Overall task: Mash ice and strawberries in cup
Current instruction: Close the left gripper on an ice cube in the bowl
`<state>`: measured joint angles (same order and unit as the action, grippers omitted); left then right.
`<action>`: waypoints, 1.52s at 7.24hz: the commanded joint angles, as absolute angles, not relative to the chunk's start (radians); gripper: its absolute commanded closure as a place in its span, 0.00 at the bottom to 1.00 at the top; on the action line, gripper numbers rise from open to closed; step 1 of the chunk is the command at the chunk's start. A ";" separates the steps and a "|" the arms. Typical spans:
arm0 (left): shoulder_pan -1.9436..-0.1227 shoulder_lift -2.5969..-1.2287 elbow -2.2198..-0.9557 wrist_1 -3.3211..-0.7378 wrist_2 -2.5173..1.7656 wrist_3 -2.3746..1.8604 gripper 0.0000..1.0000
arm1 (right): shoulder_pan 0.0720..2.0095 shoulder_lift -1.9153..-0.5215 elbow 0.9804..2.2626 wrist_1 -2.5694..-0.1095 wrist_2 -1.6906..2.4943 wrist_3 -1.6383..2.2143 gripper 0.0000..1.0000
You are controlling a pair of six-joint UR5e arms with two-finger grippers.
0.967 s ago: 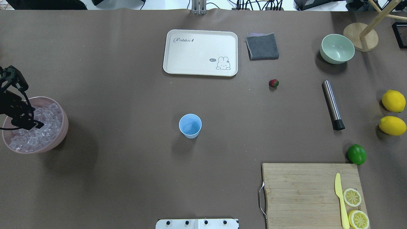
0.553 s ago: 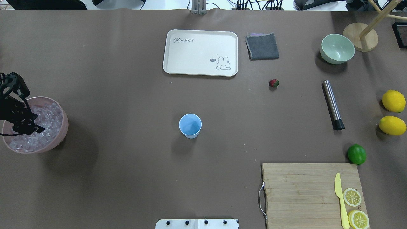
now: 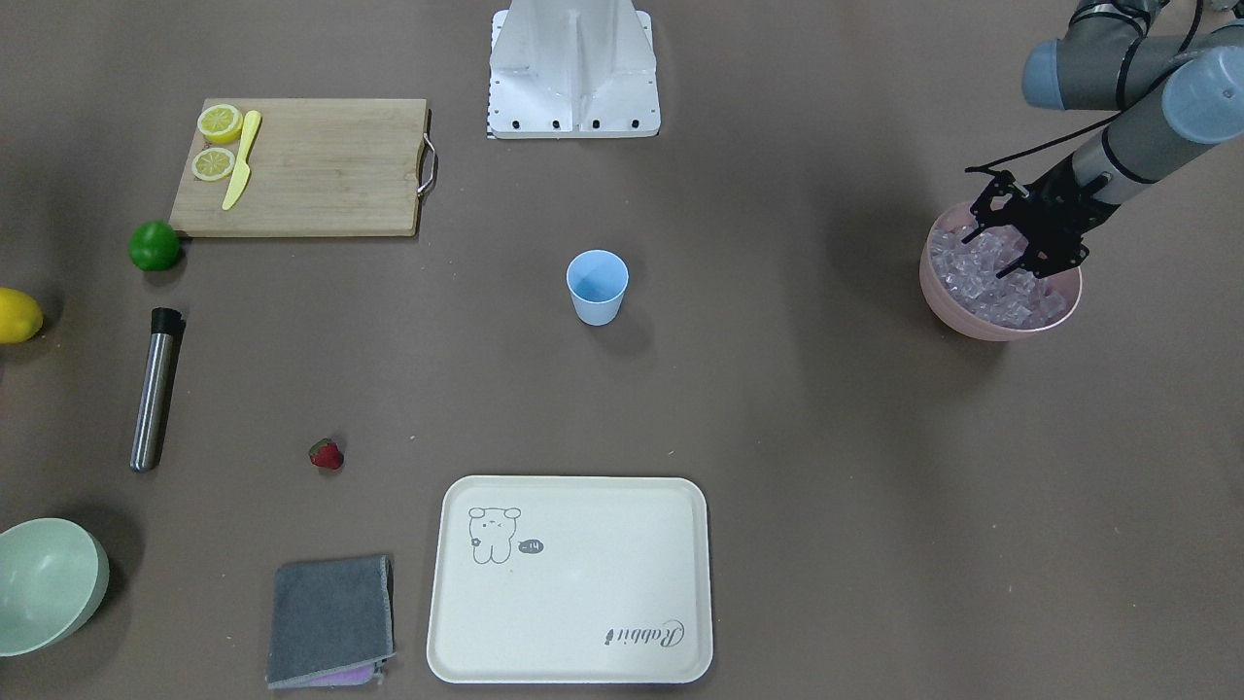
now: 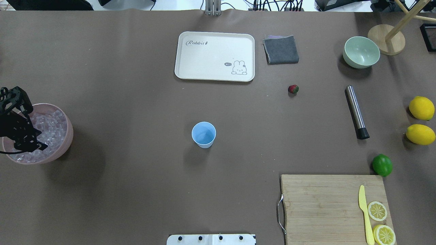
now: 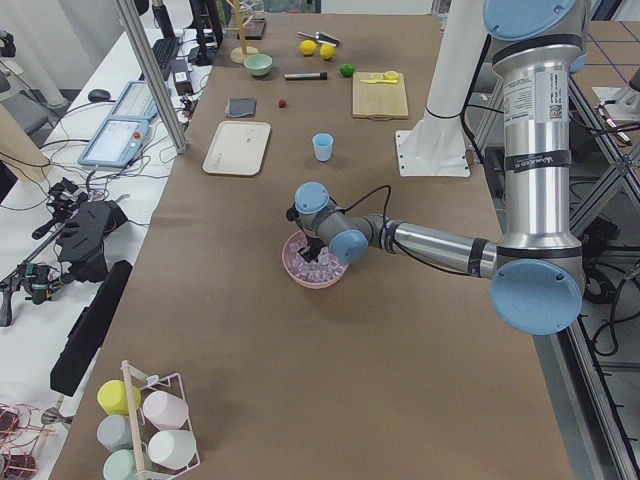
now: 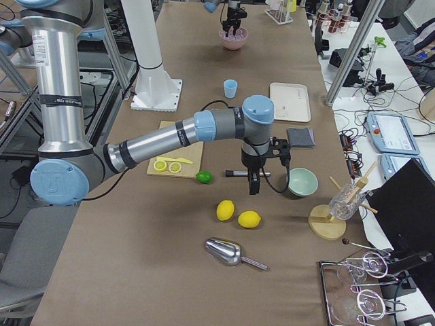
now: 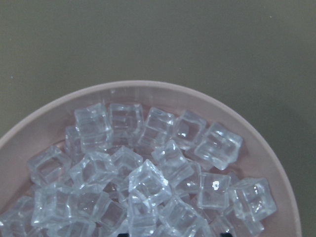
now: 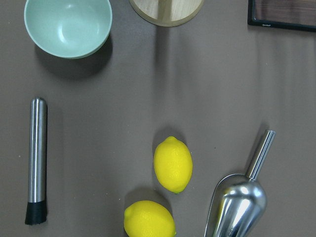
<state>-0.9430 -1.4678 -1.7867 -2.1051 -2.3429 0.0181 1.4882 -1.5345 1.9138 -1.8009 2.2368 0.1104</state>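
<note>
L gripper hangs over the ice heaped in the bowl. Well off to its right, mid-table, stands the cup; beyond that lies the tray, w/ cloth just beside it. Farther right lies the strawberry, toward R gripper, which hangs above the table w/ muddler, lemons and scoop spread below.

The left arm and right arm are made of silver-grey tubes capped light blue at the joints. A black cable is strung along the left arm, far from the white, dark-screwed base.
</note>
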 commanded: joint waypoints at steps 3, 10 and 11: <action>-0.939 -1.470 -1.776 -2.103 -2.342 0.018 0.48 | 1.493 -1.536 1.914 -1.801 2.237 0.112 0.00; -0.939 -1.476 -1.776 -2.102 -2.339 0.015 1.00 | 1.496 -1.537 1.914 -1.801 2.238 0.115 0.00; -0.939 -1.485 -1.779 -2.099 -2.344 0.015 1.00 | 1.500 -1.537 1.919 -1.801 2.238 0.118 0.00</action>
<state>-0.9382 -1.4759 -1.7755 -2.1013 -2.3389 0.0159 1.4958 -1.5369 1.9158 -1.8009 2.2381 0.1153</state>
